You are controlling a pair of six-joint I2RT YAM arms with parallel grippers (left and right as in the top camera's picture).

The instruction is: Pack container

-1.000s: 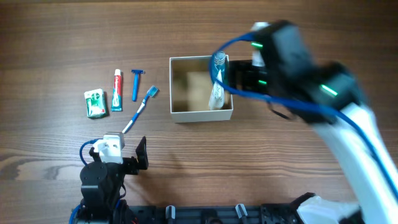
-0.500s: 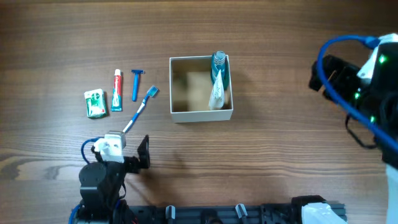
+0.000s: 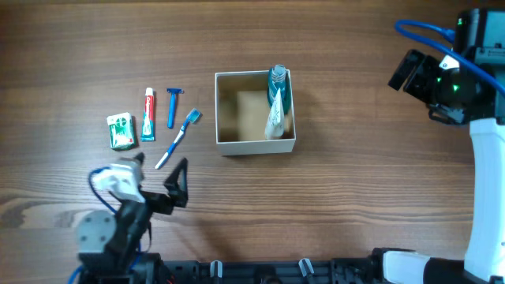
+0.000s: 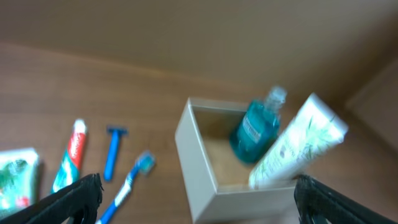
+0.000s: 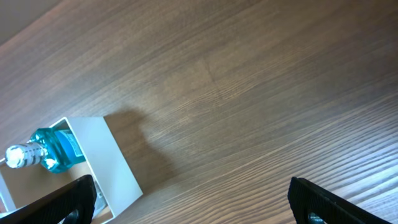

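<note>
Overhead, the box [image 3: 256,145] sits mid-table, with a blue bottle [image 3: 278,77] and a white tube [image 3: 274,118] leaning in its right side. My right pincer [image 3: 418,83] hangs at the right edge, well apart from the box, spread and empty. My left pincer [image 3: 158,175], also spread and empty, hovers just near of the toothbrush [image 3: 177,138]. Razor [image 3: 172,106], toothpaste [image 3: 148,114] and packet [image 3: 121,130] lie further left. Packing looks partway done. I judge the next move is mine on the left: descend, straddle the toothbrush handle, and close.
</note>
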